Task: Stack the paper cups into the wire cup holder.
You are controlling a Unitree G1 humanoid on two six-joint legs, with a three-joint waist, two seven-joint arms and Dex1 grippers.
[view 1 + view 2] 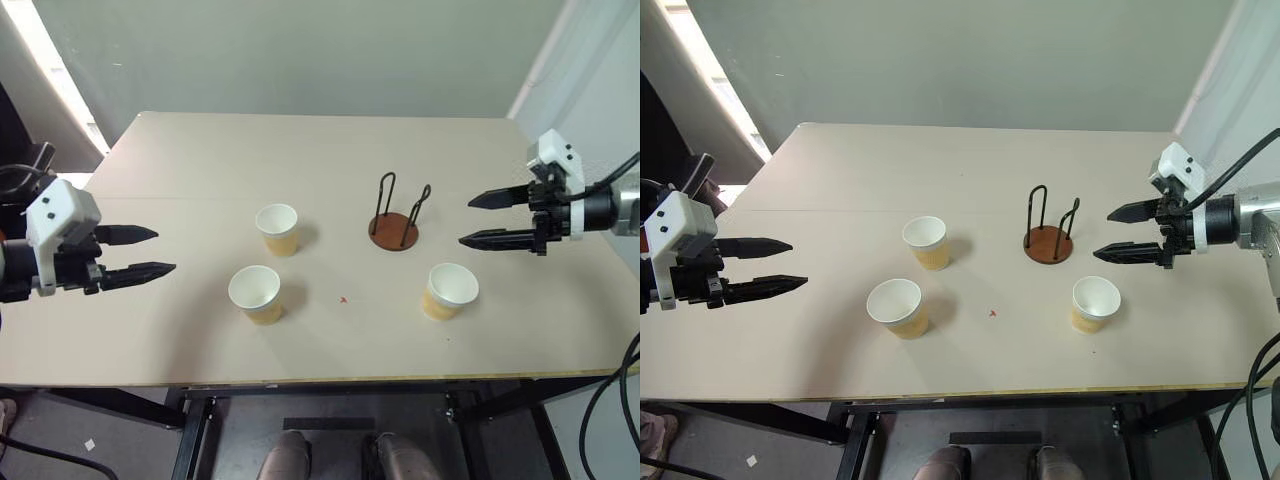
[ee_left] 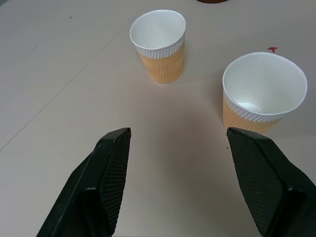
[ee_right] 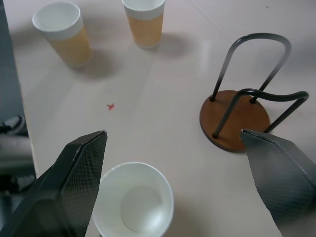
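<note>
Three cups standing upright and apart on the table (image 1: 150, 150), none stacked yet; far cup (image 1: 277, 229) at about 9 o'clock from the holder (image 1: 396, 222), near cup (image 1: 255, 294) at about 8 o'clock from it, right cup (image 1: 449, 291) at about 5 o'clock, close to the base; holder empty, wire loops upright on the brown disc, standing right of the table's middle. Left gripper (image 1: 138, 252) hovering over the left edge, fingers wide apart, holding nothing, at 9 o'clock from the near cup and well apart from it; right gripper (image 1: 487, 219) hovering at 3 o'clock from the holder, fingers also spread wide and empty, pointing toward the loops. Risks, as judgement only: thin paper walls likely to dent or fold under a hard squeeze, so a crushed rim could refuse to nest in the next cup; a light cup likely to slide or tip over if one finger touches it before the other; right gripper near the wires, so a low approach to the right cup could knock the holder or catch a loop and drag it; a cup lowered off-centre could land on top of a wire and fall outside; far and near cup fairly near each other, so a wide-open reach for one could push the other; small red mark (image 1: 342, 298) on the table between the cups, no obstacle.
</note>
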